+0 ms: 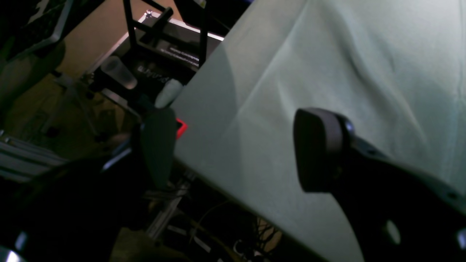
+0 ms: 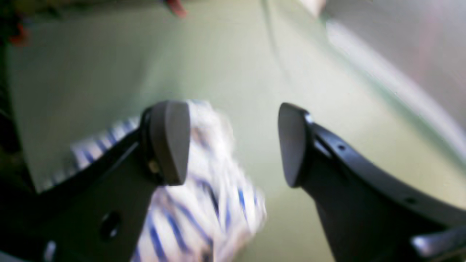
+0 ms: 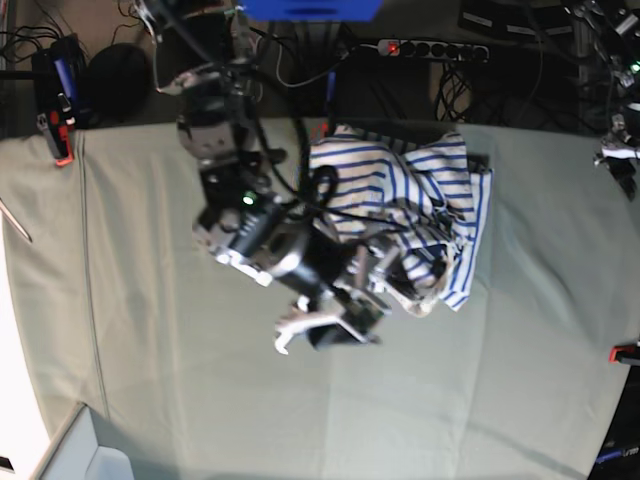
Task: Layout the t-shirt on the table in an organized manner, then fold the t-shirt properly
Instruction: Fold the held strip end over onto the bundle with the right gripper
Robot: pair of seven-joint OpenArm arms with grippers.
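Observation:
The t-shirt (image 3: pixel 415 195), white with blue stripes, lies crumpled in a heap at the back middle of the table (image 3: pixel 150 350). My right gripper (image 3: pixel 355 300) hangs just in front of the heap's near edge. In the right wrist view the right gripper (image 2: pixel 233 145) is open and empty, and blurred striped cloth (image 2: pixel 211 203) shows under and beside one of its fingers (image 2: pixel 169 142). My left gripper (image 1: pixel 236 149) is open and empty over the table's edge (image 1: pixel 225 182). No shirt shows in the left wrist view.
Red clamps sit at the table's edges (image 3: pixel 60 140) (image 3: pixel 625 352), and one shows in the left wrist view (image 1: pixel 181 128). A power strip (image 3: pixel 430 48) and cables lie behind the table. Frames and a translucent cup (image 1: pixel 118 72) stand beyond the table's edge.

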